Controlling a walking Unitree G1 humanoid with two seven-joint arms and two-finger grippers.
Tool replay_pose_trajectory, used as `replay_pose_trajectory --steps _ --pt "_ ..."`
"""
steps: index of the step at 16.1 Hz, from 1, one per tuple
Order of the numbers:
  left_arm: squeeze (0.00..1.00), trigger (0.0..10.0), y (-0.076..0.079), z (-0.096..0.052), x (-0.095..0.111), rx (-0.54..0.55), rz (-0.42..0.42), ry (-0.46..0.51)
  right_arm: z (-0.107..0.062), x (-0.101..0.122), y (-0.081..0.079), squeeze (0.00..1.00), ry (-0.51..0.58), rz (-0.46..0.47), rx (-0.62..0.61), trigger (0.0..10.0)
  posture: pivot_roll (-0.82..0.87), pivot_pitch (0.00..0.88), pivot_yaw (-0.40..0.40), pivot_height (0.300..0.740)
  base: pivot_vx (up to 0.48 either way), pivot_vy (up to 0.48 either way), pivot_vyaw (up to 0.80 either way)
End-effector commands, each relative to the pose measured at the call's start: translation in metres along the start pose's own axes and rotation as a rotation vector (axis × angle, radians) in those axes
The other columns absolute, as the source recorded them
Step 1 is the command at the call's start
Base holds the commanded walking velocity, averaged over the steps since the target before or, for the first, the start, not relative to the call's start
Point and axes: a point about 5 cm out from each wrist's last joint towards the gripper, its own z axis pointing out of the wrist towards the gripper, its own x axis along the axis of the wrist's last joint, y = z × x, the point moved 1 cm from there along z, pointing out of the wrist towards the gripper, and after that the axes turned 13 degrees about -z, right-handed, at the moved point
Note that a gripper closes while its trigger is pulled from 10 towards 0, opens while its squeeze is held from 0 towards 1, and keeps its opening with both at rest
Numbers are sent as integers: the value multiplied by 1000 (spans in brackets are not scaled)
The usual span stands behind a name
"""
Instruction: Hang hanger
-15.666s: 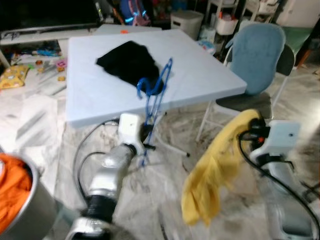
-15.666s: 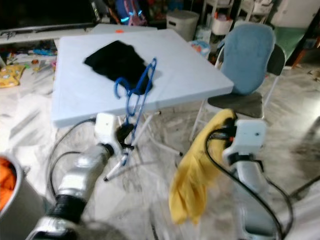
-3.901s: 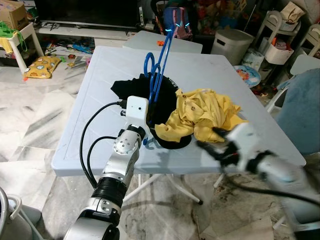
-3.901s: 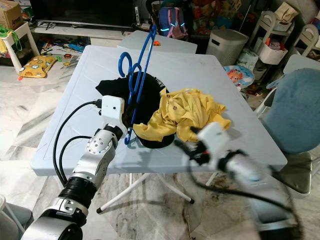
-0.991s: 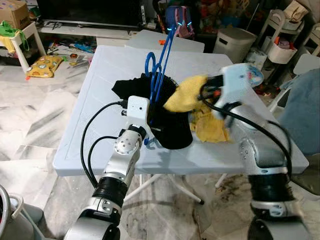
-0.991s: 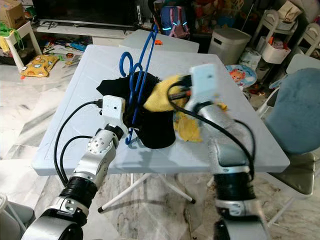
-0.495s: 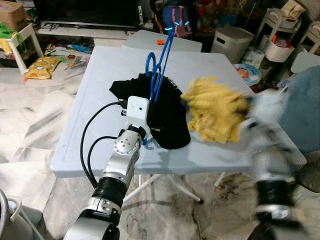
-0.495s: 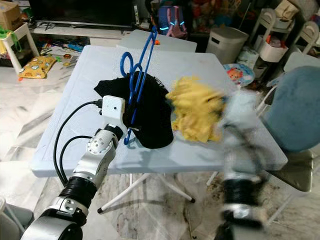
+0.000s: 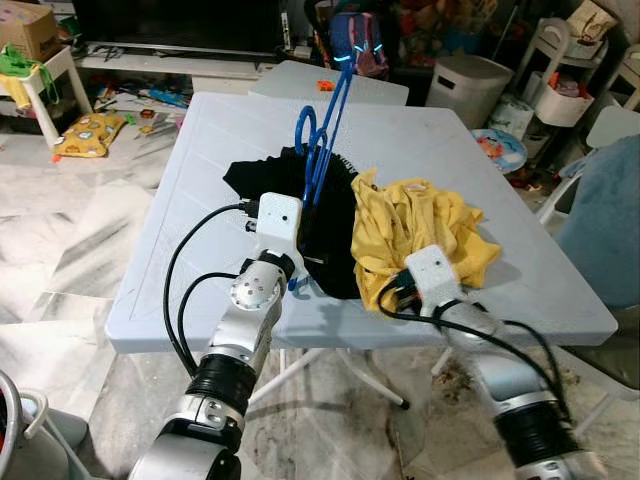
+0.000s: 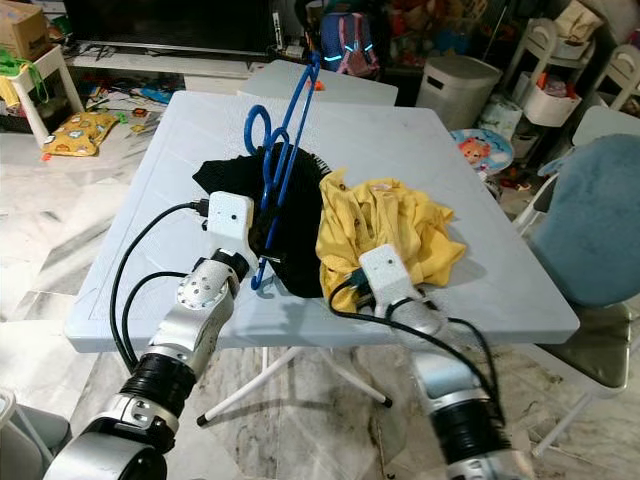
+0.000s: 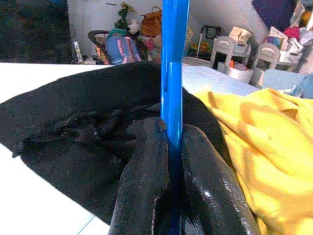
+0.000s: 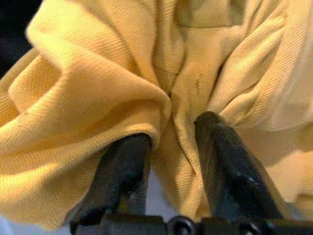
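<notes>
A white table [image 9: 210,150] takes up the middle of my head views, running from the upper centre down to its near edge across the lower half. On it, near the centre, lies a black garment [image 9: 335,255], and just to its right, touching and partly overlapping it, a crumpled yellow shirt [image 9: 425,215]. At the right edge of the frame a blue chair [image 9: 610,230] stands beside the table, and behind the table, along the top of the frame, there is a clutter of things I cannot sort out, among them a pale bin [image 9: 462,85]. My left arm comes up from the lower left, and my left gripper [image 11: 173,147] sits at the near edge of the black garment, clenched on the lower bar of the blue hanger [image 9: 318,150]; in the left wrist view the bar runs straight up from between my two black fingers [image 11: 142,196]. The hanger stands nearly upright above the black garment, left of the yellow shirt, its hook [image 10: 257,122] curling at the upper left of its frame. My right arm comes in from the lower right, and my right gripper [image 12: 171,132] is at the near edge of the yellow shirt, fingers spread apart with folds of the yellow cloth between and around them, not pinched.
</notes>
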Motion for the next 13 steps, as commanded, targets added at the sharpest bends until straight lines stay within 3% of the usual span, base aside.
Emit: replay_pose_trajectory --steps 1,4,7,8,10,11,13 --pt "0 10000 -3 -7 -24 11 -3 -104 -6 0 15 1000 18 -14 -50 10000 35 0 -107 740 0 0 0" --pt "0 10000 -6 -11 -21 -52 71 -99 -31 -9 56 1000 36 -179 -222 10000 34 0 -104 740 0 0 0" --pt "0 10000 -15 -14 -22 -60 97 -115 -55 -7 71 1000 115 -171 -277 10000 20 0 -88 740 0 0 0" --pt "0 10000 -15 -15 -18 -85 145 -100 -63 -5 71 1000 125 -193 -300 10000 17 0 -84 740 0 0 0" --pt "0 10000 -10 -17 -10 -126 173 -67 -70 0 59 1000 161 -147 -275 10000 15 0 -77 740 0 0 0" --pt "0 10000 -5 -20 -4 -138 177 -39 -76 4 34 1000 228 -70 -219 10000 21 0 -78 740 0 0 0" --pt "0 10000 1 -23 -3 -143 160 -22 -76 7 20 1000 270 38 -221 10000 32 0 -81 740 0 0 0"
